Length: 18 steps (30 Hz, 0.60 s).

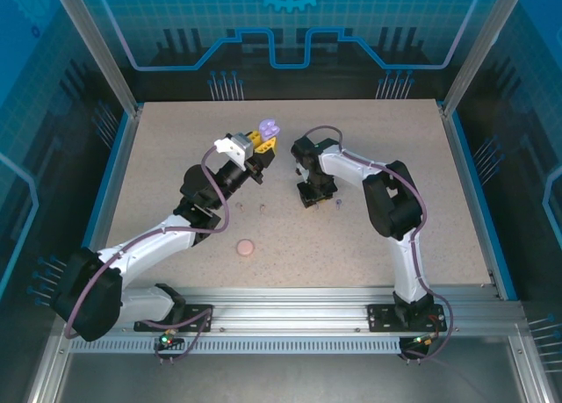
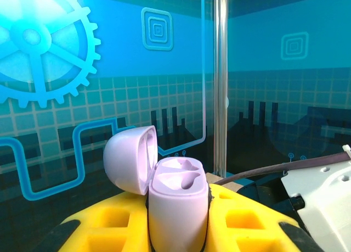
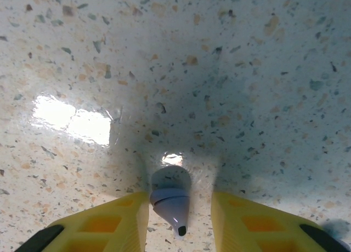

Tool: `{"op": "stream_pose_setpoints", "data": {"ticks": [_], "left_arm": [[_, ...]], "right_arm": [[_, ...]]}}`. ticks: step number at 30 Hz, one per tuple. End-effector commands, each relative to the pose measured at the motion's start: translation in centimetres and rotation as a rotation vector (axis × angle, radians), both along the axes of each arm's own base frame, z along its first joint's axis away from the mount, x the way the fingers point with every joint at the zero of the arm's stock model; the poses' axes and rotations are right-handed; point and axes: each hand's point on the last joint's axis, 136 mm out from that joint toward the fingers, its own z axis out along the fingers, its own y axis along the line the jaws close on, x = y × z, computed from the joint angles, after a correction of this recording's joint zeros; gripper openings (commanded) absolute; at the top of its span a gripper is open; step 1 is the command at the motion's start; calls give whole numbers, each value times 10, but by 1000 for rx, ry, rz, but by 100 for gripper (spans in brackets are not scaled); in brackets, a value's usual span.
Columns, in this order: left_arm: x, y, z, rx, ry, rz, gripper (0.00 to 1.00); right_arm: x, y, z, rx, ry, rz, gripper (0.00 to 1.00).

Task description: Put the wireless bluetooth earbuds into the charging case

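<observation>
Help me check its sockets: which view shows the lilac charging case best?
Left wrist view: the lilac charging case sits close up, lid open, both sockets facing the camera and looking empty. The top external view gives a small lilac shape at the left tool's tip.

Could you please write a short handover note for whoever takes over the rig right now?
Left gripper: shut on the lilac charging case, held up off the table, lid open, both wells empty.
Right gripper: open, down at the table, fingers either side of a lilac earbud, not touching it.
Pink case: on the table, nearer the arm bases.
Done: case open and presented; no earbud seated.
Left: grasp this earbud, seat it in a well.
</observation>
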Motion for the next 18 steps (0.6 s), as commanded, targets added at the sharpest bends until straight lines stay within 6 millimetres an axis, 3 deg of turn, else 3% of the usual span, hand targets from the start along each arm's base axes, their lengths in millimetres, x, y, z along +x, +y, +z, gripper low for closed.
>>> {"op": "stream_pose_setpoints", "data": {"ticks": [1,18], "left_arm": [[-10,0,26,-21,-66,-19,0],[-12,-1,26,-22,-62,-27,0]], "right_arm": [[-5,7,1,0,17,26,36],[-3,8,-3,-10,24,28,30]]}}
